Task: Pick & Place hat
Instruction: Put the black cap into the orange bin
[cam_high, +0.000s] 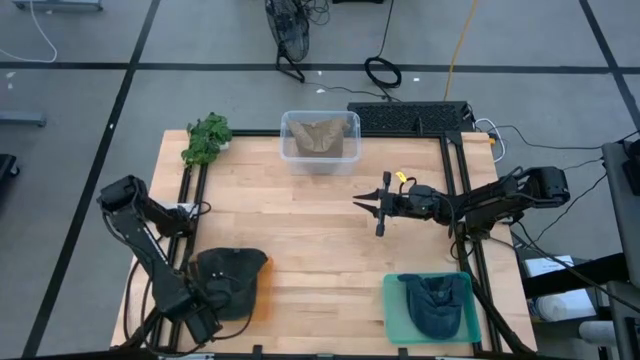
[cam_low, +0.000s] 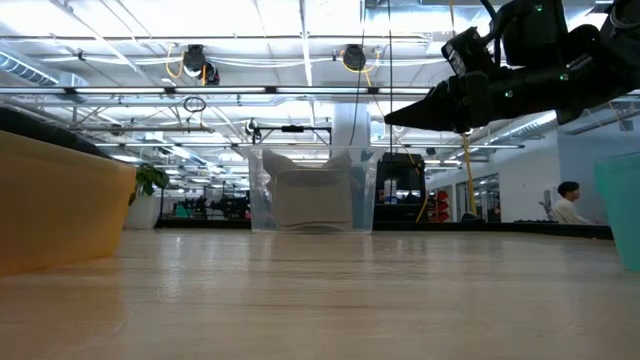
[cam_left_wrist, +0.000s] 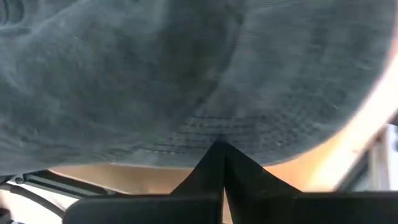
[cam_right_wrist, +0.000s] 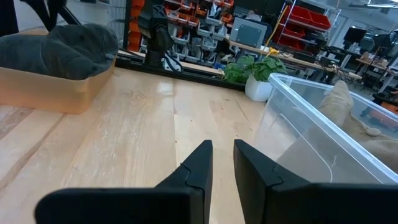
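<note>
Left end effector (cam_high: 212, 318) is down at the near-left corner of the bench (cam_high: 320, 240), fingers pressed together with nothing between them, just above the rim of the dark hat (cam_high: 232, 280); the left wrist view shows the stitched brim edge right at the closed fingertips (cam_left_wrist: 219, 163). That hat sits in the orange tray (cam_high: 255, 300), crown bulging over the tray wall.

Right end effector (cam_high: 372, 208) hangs above mid-bench, clear of the surface, fingers a narrow gap apart with nothing between them. In the low view it floats high, pointing toward the clear bin (cam_low: 310, 190).

Clear bin (cam_high: 320, 140) stands at the far edge of the bench, centre, with a tan hat (cam_high: 318, 136) inside.

Second dark hat (cam_high: 434, 306) lies in the green tray (cam_high: 395, 310) at the near-right corner, well apart from both end effectors.

Small potted plant (cam_high: 206, 138) at the far-left corner, beside the clear bin but not touching it.

A person (cam_low: 568, 203) is seated in the room far behind the bench.
</note>
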